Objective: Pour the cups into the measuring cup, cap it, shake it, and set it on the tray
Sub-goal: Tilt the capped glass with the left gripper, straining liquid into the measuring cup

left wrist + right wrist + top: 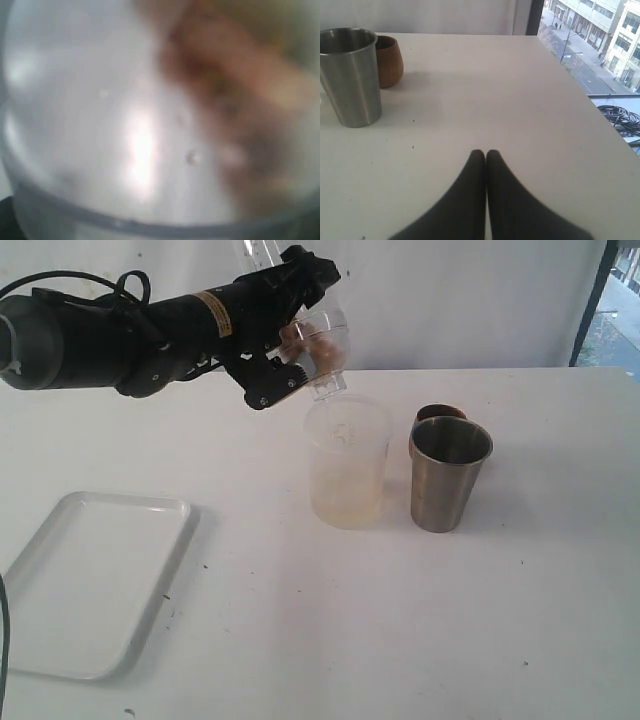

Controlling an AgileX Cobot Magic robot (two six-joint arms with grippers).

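My left gripper (293, 335) is shut on the clear measuring cup (252, 252), held tipped mouth-down above the table. A clear domed lid (328, 352) covers its lower end, and brown pieces (318, 343) lie in the dome. In the left wrist view the blurred cup wall (115, 125) and the brown pieces (235, 100) fill the frame. The frosted tumbler (347, 470) stands directly below. The steel cup (450, 475) (350, 75) stands to its right, with the wooden cup (440, 415) (389, 60) behind it. My right gripper (485, 152) is shut and empty, well above bare table.
The white tray (100, 570) lies at the front left of the table. The table's right edge (580, 95) drops off next to a window over a street. A white wall backs the table.
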